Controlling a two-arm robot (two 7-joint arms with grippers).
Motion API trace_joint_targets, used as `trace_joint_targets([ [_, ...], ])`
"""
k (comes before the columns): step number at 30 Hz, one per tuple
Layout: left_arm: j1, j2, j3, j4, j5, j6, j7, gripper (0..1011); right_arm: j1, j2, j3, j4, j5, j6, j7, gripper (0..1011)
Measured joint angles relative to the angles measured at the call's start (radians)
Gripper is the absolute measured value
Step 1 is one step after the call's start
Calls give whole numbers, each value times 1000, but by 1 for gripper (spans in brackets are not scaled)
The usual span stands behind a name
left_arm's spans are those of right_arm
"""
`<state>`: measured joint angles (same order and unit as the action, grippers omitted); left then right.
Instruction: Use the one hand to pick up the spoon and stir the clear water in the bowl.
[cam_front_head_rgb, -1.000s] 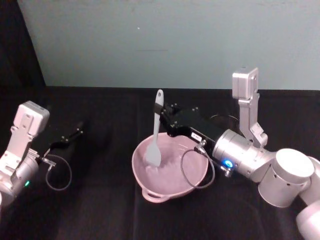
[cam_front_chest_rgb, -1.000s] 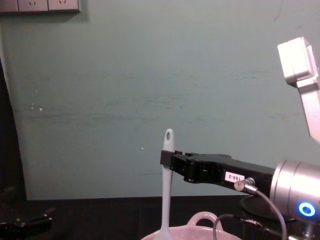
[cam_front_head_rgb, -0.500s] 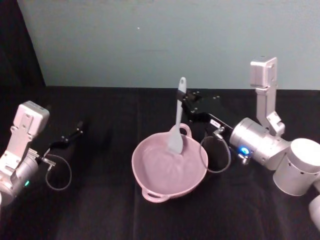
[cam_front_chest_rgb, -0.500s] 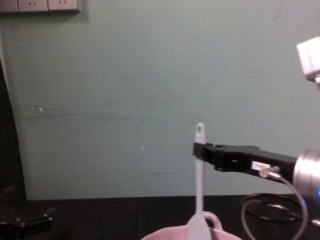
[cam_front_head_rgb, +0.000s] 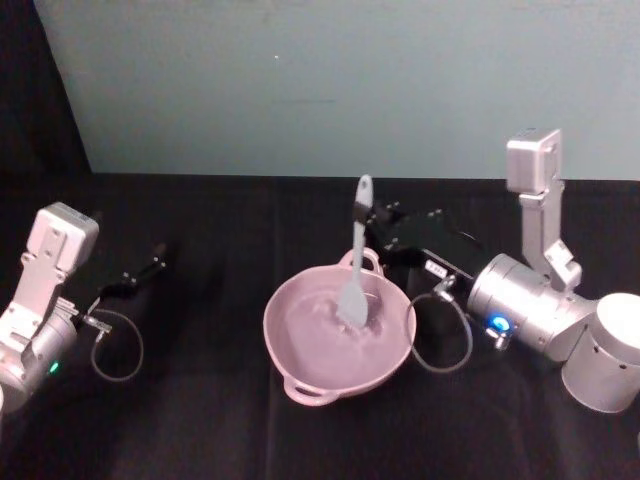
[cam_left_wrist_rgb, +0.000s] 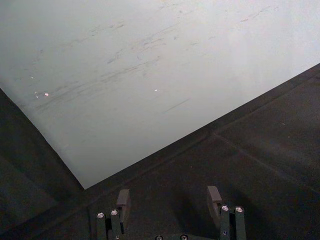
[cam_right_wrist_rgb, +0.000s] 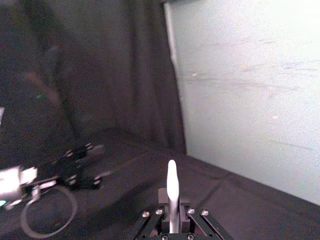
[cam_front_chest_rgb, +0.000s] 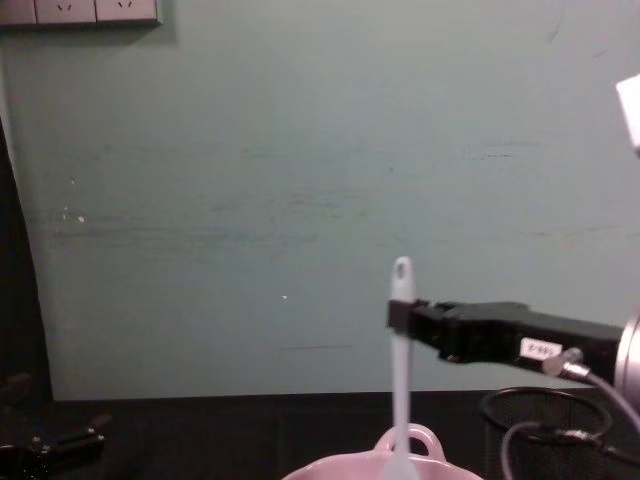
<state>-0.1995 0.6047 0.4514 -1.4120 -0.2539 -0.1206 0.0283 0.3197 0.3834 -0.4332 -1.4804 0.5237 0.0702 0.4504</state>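
Note:
The pale pink bowl (cam_front_head_rgb: 330, 345) sits in the middle of the black table, its loop handle (cam_front_chest_rgb: 408, 438) at the far rim. The white spoon (cam_front_head_rgb: 355, 262) stands upright in it, blade down in the water just right of the middle. My right gripper (cam_front_head_rgb: 364, 215) is shut on the spoon's handle just below the oval hole (cam_front_chest_rgb: 401, 268); the handle tip (cam_right_wrist_rgb: 171, 175) rises between its fingers. At the far left, low over the table, my left gripper (cam_front_head_rgb: 152, 266) is parked with its fingers (cam_left_wrist_rgb: 123, 199) open and nothing between them.
A black wire-mesh cup (cam_front_chest_rgb: 545, 435) stands just right of the bowl, behind my right arm. A pale teal wall (cam_front_head_rgb: 320, 80) closes the back of the table. A cable loop (cam_front_head_rgb: 118, 345) hangs by the left wrist. Black cloth covers the table.
My right gripper carried the spoon from just left of the bowl's middle to just right of it. The left arm stayed still.

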Motion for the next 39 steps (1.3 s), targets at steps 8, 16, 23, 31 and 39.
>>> trace_joint_targets([
  [8,0,0,0,0,0,0,0,1005,-9,6,-48,-51,-11,35,23,110],
  [16,0,0,0,0,0,0,0,1005,-16,1,-58,-68,19,38,30,110],
  [23,0,0,0,0,0,0,0,1005,-24,14,-37,-97,48,26,22,110],
  [31,0,0,0,0,0,0,0,1005,-11,43,3,-137,77,28,0,110],
  [39,0,0,0,0,0,0,0,1005,8,83,41,-165,107,53,-13,110],
])
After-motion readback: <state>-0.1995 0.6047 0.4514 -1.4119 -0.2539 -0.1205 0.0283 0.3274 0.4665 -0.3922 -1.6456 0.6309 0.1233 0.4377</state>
